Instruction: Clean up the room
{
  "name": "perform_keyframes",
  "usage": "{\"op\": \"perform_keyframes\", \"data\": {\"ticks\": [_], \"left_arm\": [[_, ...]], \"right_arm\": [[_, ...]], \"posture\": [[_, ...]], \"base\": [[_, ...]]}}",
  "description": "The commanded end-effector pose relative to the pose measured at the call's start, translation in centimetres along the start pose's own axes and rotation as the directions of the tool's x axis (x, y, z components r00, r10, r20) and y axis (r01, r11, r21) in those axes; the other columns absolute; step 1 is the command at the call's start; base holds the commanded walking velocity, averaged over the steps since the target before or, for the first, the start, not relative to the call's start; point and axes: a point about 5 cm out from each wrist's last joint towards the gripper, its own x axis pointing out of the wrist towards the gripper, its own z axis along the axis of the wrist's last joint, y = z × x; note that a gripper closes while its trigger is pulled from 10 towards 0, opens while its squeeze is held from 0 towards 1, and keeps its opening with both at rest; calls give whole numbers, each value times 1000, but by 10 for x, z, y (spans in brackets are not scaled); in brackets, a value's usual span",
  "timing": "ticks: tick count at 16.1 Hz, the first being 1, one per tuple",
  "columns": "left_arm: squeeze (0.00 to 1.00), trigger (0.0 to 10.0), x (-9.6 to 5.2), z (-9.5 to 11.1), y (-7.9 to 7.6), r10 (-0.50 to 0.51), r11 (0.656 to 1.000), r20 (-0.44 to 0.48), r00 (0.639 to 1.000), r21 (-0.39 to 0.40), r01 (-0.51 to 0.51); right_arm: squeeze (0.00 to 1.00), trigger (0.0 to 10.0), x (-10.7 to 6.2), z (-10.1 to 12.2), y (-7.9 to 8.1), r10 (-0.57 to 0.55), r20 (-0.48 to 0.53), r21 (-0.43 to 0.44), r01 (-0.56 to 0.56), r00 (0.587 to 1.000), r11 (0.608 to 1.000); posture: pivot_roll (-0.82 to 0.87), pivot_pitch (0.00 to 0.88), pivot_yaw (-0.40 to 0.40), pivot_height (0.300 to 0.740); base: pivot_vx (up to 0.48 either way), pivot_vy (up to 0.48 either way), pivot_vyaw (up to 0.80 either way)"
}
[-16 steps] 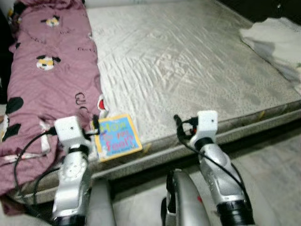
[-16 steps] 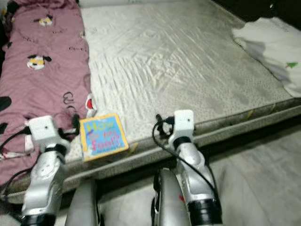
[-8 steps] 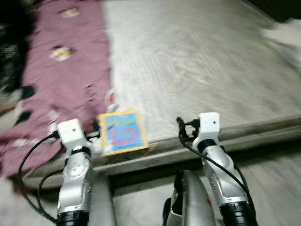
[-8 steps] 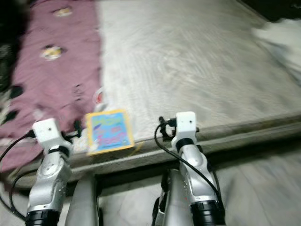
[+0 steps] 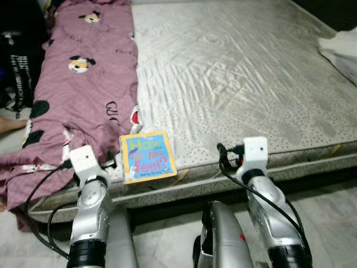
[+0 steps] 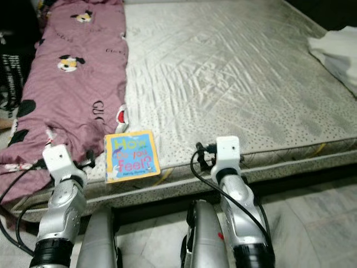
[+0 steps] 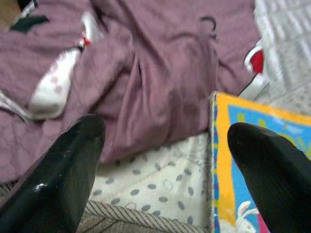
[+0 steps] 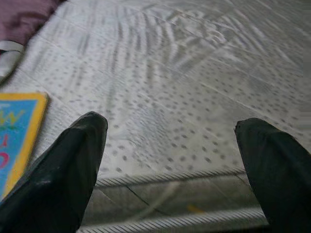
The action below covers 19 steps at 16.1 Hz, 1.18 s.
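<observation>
A yellow-bordered blue picture book (image 5: pixel 147 157) lies flat at the near edge of the bare mattress (image 5: pixel 234 72), beside a mauve quilt (image 5: pixel 78 95) with cartoon prints. My left gripper (image 7: pixel 165 160) is open, held low at the mattress edge just left of the book (image 7: pixel 257 160), one finger (image 7: pixel 63 170) before the quilt (image 7: pixel 146 73) and the other over the book's corner. My right gripper (image 8: pixel 180 165) is open too, at the mattress edge right of the book (image 8: pixel 17 136), nothing between its fingers.
A white pillow or cloth (image 5: pixel 341 49) lies at the mattress's far right. A dark bag (image 5: pixel 19 67) stands on the floor left of the quilt. Pale tiled floor (image 5: pixel 329 206) runs along the bed's near side.
The whole picture has shifted right and sharpened after a blur, so the camera moved. My left gripper has come lower and moved across at the mattress edge, my right has hardly moved; the book lies where it was.
</observation>
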Motion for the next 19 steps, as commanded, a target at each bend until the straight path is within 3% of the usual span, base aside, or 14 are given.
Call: {"op": "perform_keyframes", "data": {"ticks": [1,6,12,15,16,19], "left_arm": [[0,10000,6,-6,3,-3,1000,-40,999,-2,3],[0,10000,17,-5,-10,-34,999,-42,999,-6,34],[0,10000,22,-6,-7,-19,1000,-35,999,-14,19],[0,10000,24,-6,-9,-27,1000,-47,999,-4,26],[0,10000,24,-13,-14,-71,997,-92,993,17,73],[0,10000,24,-16,-21,-132,990,-110,985,37,136]], "right_arm": [[0,10000,-7,7,-11,-38,20,0,38,999,999],[0,10000,-23,4,-20,-45,-8,8,45,999,999],[0,10000,-24,4,-20,-55,-29,10,55,998,998],[0,10000,-22,4,-19,-54,-27,10,55,998,998],[0,10000,-20,5,-17,-55,-26,11,56,998,998],[0,10000,-17,6,-15,-54,-21,12,54,998,998]], "posture": [[-27,148,-30,577],[-53,173,-31,567],[-57,176,-31,567],[-51,165,-28,537],[-47,156,-26,537],[-47,147,-25,537]], "base": [[0,0,0],[0,0,0],[0,0,0],[0,0,0],[0,0,0],[0,0,0]]}}
